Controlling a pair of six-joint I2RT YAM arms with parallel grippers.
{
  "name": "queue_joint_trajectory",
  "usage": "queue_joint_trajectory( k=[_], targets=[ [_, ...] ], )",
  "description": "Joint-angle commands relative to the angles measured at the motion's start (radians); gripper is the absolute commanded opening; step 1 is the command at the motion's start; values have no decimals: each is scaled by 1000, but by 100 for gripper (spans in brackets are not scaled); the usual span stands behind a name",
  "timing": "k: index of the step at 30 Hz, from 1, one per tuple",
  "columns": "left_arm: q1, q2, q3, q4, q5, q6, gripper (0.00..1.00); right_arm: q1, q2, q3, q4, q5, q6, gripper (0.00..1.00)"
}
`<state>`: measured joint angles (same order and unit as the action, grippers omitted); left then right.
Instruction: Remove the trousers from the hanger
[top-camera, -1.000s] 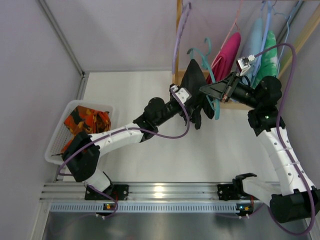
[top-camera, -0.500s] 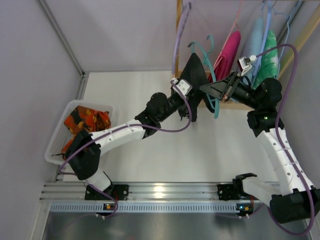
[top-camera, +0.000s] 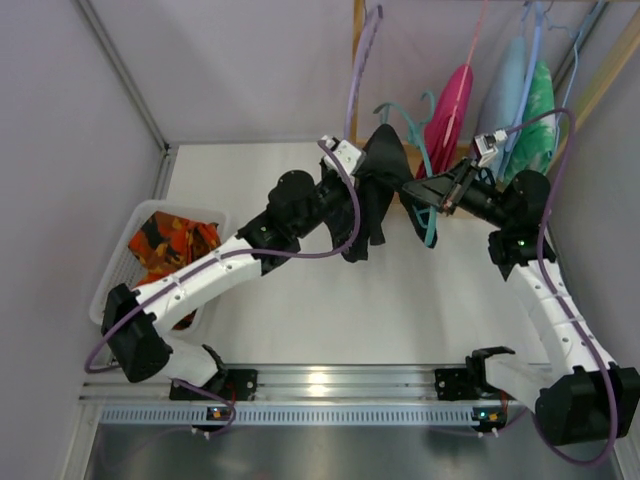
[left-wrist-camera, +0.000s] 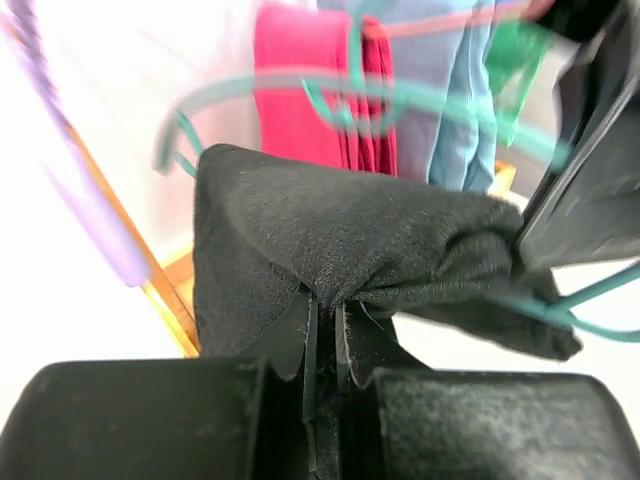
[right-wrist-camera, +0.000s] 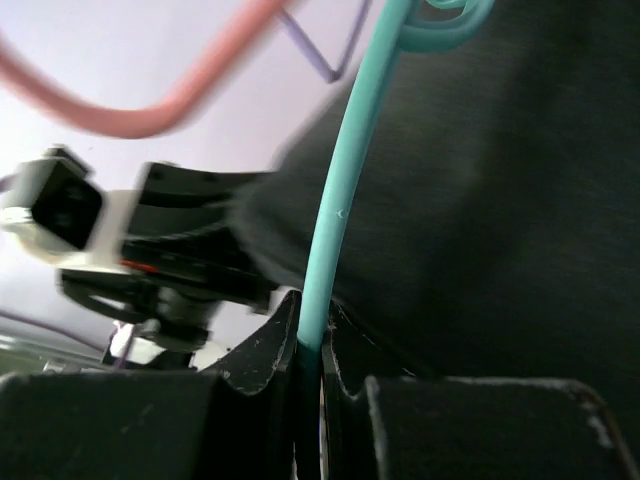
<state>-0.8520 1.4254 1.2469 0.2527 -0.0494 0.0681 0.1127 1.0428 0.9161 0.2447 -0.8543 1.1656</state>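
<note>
The black trousers (top-camera: 372, 185) hang bunched over the teal hanger (top-camera: 418, 165), held up above the white table. My left gripper (top-camera: 362, 180) is shut on a fold of the trousers (left-wrist-camera: 340, 235); its jaws pinch the cloth between them (left-wrist-camera: 322, 310). My right gripper (top-camera: 412, 190) is shut on the teal hanger's bar (right-wrist-camera: 335, 210), which runs up out of its jaws (right-wrist-camera: 312, 340) with the dark trousers (right-wrist-camera: 500, 200) behind it. Part of the hanger (left-wrist-camera: 400, 95) curves above the cloth in the left wrist view.
A wooden rack (top-camera: 357, 60) at the back carries a magenta garment (top-camera: 448, 105), blue and green garments (top-camera: 525, 100) and a lilac hanger (top-camera: 362, 55). A white basket (top-camera: 125, 260) with orange-black cloth (top-camera: 170, 245) sits at the left.
My left gripper closed on the trousers, then pulled up and to the left with the cloth. The right arm moved slightly down with the hanger.
</note>
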Motion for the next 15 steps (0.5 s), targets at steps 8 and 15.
queue_joint_trajectory(
  k=[8,15],
  targets=[
    [28,-131,249,27,-81,-37,0,-53,25,-123,28,12,-67,0],
    [33,-141,299,5,-135,-8,0,-54,19,-203,-50,12,-184,0]
  ],
)
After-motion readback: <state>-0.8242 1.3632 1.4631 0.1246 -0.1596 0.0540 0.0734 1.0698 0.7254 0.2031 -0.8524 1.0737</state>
